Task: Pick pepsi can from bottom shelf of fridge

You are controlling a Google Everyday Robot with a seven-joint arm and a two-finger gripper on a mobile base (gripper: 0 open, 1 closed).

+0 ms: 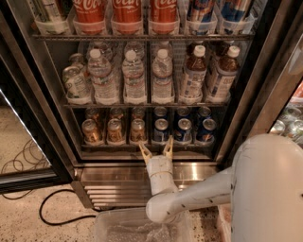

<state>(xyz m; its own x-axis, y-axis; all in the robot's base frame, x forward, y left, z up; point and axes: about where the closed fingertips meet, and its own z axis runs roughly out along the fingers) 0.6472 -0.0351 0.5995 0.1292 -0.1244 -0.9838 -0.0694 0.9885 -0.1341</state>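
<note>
The fridge (262, 85) stands open in front of me. Its bottom shelf (147, 144) holds gold-brown cans (114, 131) on the left and blue pepsi cans on the right. The nearest pepsi can (161, 130) is at the front of the left blue row, with two more front cans to its right. My gripper (156, 150) is open and empty, fingers pointing up at the shelf's front edge, just below and slightly left of that can, not touching it.
Water and drink bottles (134, 78) fill the middle shelf; red Coca-Cola cans (126, 12) stand on the top one. A ribbed steel base (113, 182) lies below the shelf. A clear plastic bin (142, 228) sits on the floor, a black cable (57, 215) to its left.
</note>
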